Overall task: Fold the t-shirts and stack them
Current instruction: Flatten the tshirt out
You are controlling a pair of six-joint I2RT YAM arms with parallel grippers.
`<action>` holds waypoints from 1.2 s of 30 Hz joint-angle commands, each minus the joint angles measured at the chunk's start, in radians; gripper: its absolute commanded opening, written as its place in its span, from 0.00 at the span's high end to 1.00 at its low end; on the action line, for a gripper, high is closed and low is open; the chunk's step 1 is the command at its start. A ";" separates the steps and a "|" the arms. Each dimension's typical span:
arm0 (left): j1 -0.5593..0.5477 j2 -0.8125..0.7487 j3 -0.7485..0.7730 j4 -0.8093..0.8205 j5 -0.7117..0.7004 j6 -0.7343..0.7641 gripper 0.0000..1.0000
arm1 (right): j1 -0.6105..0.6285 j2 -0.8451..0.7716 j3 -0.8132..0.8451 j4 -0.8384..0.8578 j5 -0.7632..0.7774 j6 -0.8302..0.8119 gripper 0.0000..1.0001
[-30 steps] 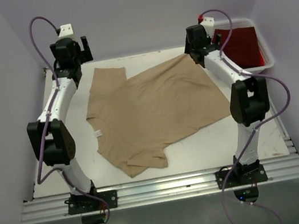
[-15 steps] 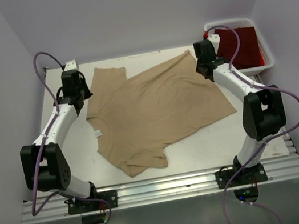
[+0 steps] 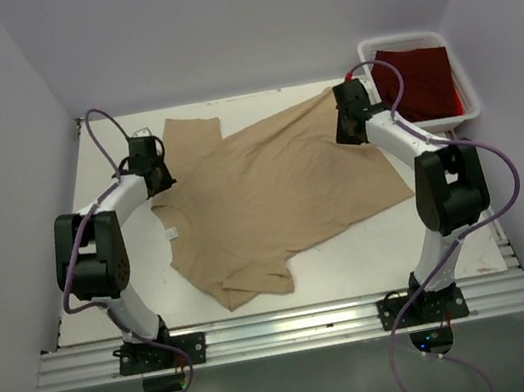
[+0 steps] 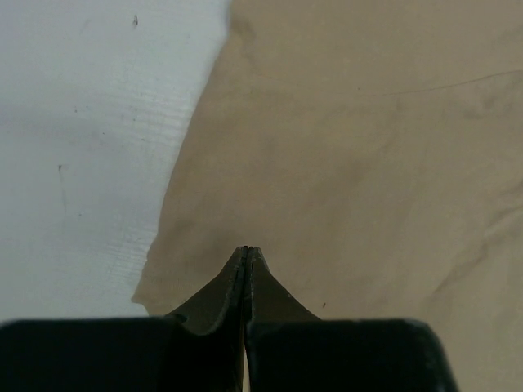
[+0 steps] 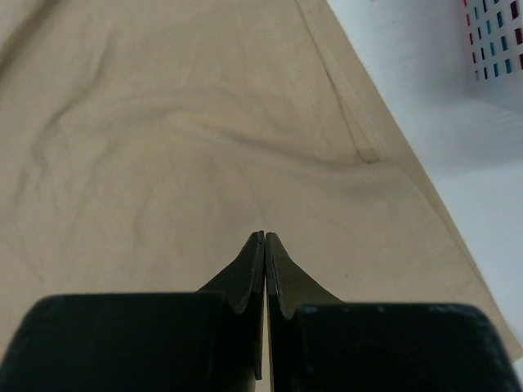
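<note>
A tan t-shirt point(image 3: 272, 194) lies spread and wrinkled on the white table point(image 3: 373, 247), its small white neck label point(image 3: 173, 233) toward the left. My left gripper point(image 3: 164, 178) is low over the shirt's left edge. In the left wrist view, the left gripper point(image 4: 247, 249) is shut over tan cloth point(image 4: 368, 147), with no cloth seen between the tips. My right gripper point(image 3: 344, 129) is at the shirt's far right part. Seen from the right wrist, the right gripper point(image 5: 265, 235) is also shut, just inside the hem point(image 5: 351, 106). A dark red t-shirt point(image 3: 420, 82) lies in the bin.
The white plastic bin point(image 3: 474, 96) stands at the table's far right corner; its slotted wall point(image 5: 498, 41) shows in the right wrist view. Lavender walls enclose the table on three sides. Bare table point(image 4: 90, 122) lies left of the shirt.
Both arms have dropped from raised poses near the back wall down toward the tan shirt. Both grippers have gone from open to shut.
</note>
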 commanded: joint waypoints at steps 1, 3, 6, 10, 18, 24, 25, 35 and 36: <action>0.005 0.066 0.001 0.045 0.009 -0.041 1.00 | 0.002 -0.008 -0.012 -0.013 -0.054 -0.002 1.00; 0.007 0.086 0.006 0.056 0.000 -0.051 1.00 | 0.002 -0.017 -0.032 -0.007 -0.059 0.002 1.00; 0.008 0.145 0.058 0.034 -0.020 -0.060 1.00 | 0.002 -0.038 -0.071 0.002 -0.073 0.004 1.00; 0.017 0.230 0.119 0.008 -0.039 -0.069 1.00 | 0.002 -0.063 -0.108 -0.001 -0.077 -0.001 1.00; 0.097 0.354 0.294 -0.058 -0.062 -0.038 1.00 | 0.002 -0.107 -0.131 -0.015 -0.076 0.001 1.00; 0.155 0.498 0.519 -0.125 -0.029 0.011 1.00 | 0.002 -0.120 -0.150 -0.041 -0.093 0.008 1.00; 0.157 0.511 0.556 -0.122 -0.025 0.018 1.00 | 0.002 -0.127 -0.157 -0.039 -0.094 0.010 1.00; 0.158 0.430 0.633 0.042 0.119 0.061 1.00 | 0.009 -0.212 -0.192 -0.041 -0.086 0.002 1.00; 0.157 0.382 0.633 0.051 0.124 0.068 1.00 | 0.008 -0.219 -0.196 -0.038 -0.086 0.002 1.00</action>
